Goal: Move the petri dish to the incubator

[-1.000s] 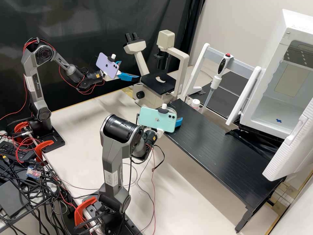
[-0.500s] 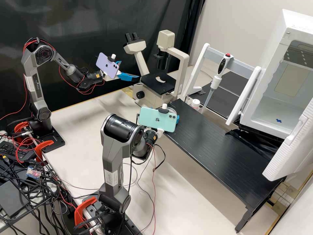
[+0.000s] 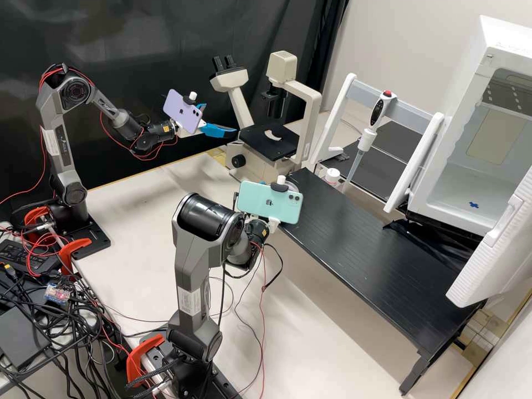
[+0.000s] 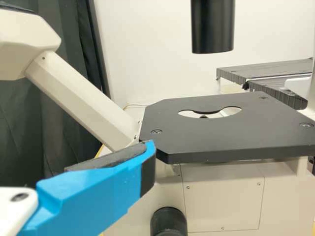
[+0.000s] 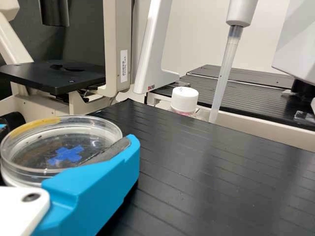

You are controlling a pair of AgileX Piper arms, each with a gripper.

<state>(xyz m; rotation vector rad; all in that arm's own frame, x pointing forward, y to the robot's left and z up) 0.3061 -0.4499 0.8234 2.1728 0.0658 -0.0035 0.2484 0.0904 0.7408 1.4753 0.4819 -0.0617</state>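
In the high view, the right gripper (image 3: 273, 223) is low at the black bench's near-left end, its fingertips behind the mint phone; part of the clear petri dish (image 3: 292, 187) shows above the phone. In the right wrist view, the right gripper (image 5: 68, 134) is shut on the petri dish (image 5: 37, 147), one pad against its rim and a bit of the other finger at the opposite side. A blue cross shows through the dish. The left gripper (image 3: 220, 119) stands open and empty beside the microscope stage; one finger of the left gripper (image 4: 98, 189) appears in the left wrist view. The incubator (image 3: 460, 183) stands open at the right.
The black bench (image 3: 377, 255) runs from the dish toward the incubator. Behind it are a white-capped bottle (image 3: 332, 176), a pipette (image 3: 366, 138) on a white stand and the microscope (image 3: 271, 141). The incubator door (image 3: 493, 260) juts over the bench's right end.
The right gripper's blue finger, seen beyond the mint phone before, has drawn in behind it as the gripper closed. The phone has shifted slightly right. The left arm has kept still.
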